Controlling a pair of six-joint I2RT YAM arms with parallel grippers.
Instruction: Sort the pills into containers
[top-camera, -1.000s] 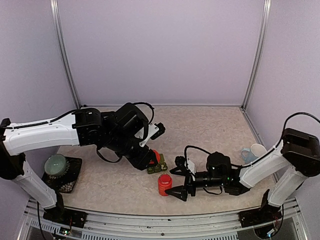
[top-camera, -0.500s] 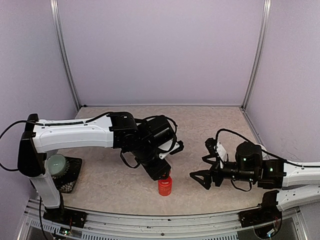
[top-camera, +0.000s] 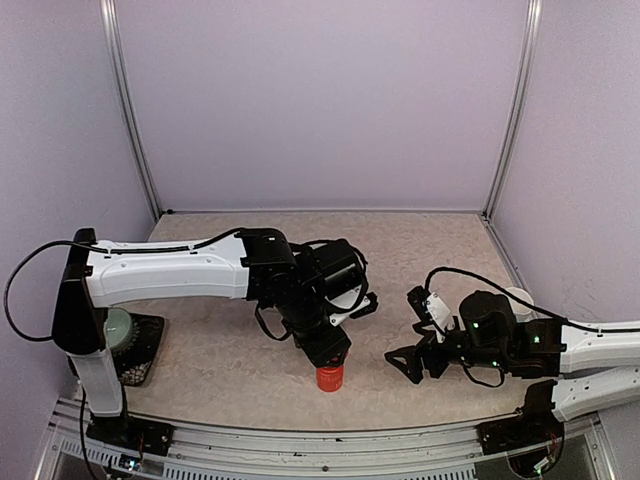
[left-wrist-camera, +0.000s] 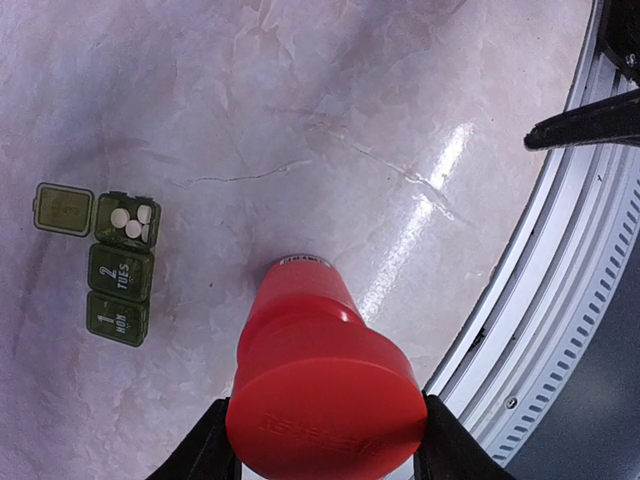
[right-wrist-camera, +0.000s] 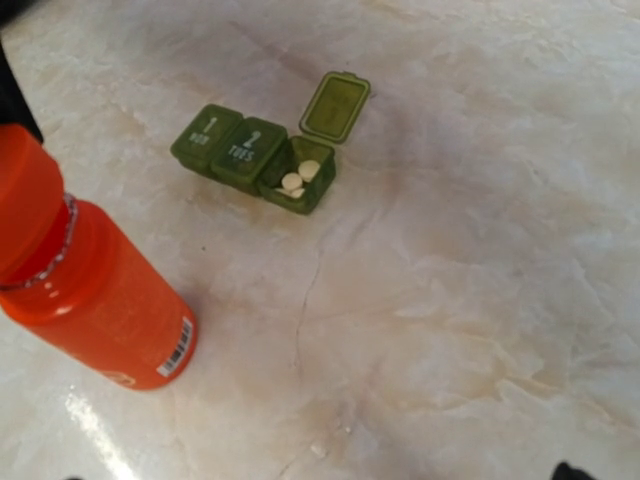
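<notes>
- The left gripper (left-wrist-camera: 325, 447) is clamped on the cap (left-wrist-camera: 322, 415) of the red bottle (right-wrist-camera: 95, 295), a finger on each side of it. The bottle stands upright on the table (right-wrist-camera: 480, 250), near its front edge.
- A second ago this gripper was higher and further left, over the pill organiser (right-wrist-camera: 245, 155), apparently with something red in its jaws. It has since swung across to the bottle.
- The right gripper (top-camera: 405, 362), jaws wide apart and empty, was right beside the bottle a second ago. It has since backed off to the right and now hangs well apart from it.
- The organiser lies flat on the table beyond the bottle, apart from it. The compartments marked 1 MON and 2 TUES are shut. The third has its lid (right-wrist-camera: 337, 104) swung back and holds several white pills (right-wrist-camera: 298, 178).
- The overhead view hides the organiser behind the left arm.
- My reading: pouring into the third compartment looks finished and the bottle is being capped or put down. The open lid is not yet shut. I cannot tell whether the two shut compartments hold pills.
</notes>
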